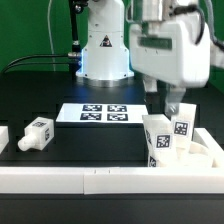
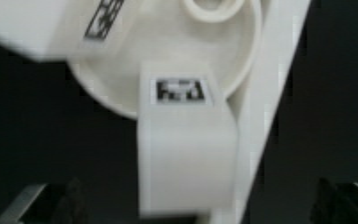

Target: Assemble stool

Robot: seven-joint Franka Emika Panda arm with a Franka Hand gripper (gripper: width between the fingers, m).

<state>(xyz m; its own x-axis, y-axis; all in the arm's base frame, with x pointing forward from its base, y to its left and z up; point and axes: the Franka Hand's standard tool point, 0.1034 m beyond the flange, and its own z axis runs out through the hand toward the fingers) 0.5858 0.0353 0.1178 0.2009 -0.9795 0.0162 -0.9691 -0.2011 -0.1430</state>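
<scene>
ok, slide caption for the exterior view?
Gripper hovers over stool parts against the border rail; a spare leg lies apart near the marker board.

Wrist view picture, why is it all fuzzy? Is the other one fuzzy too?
Wrist view: the chunky white plastic leg and its black-and-white square tag look smeared, probably from the gripper's motion. Exterior view: sharper; tags on the flat white marker board show clearly.

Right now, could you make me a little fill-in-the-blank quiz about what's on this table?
1. The marker board carries ___ square tags.
2. A loose leg lies to the exterior view's ___ of that board.
3. The gripper hangs over the seat with its jaws ___.
Missing words: four; left; open.
</scene>
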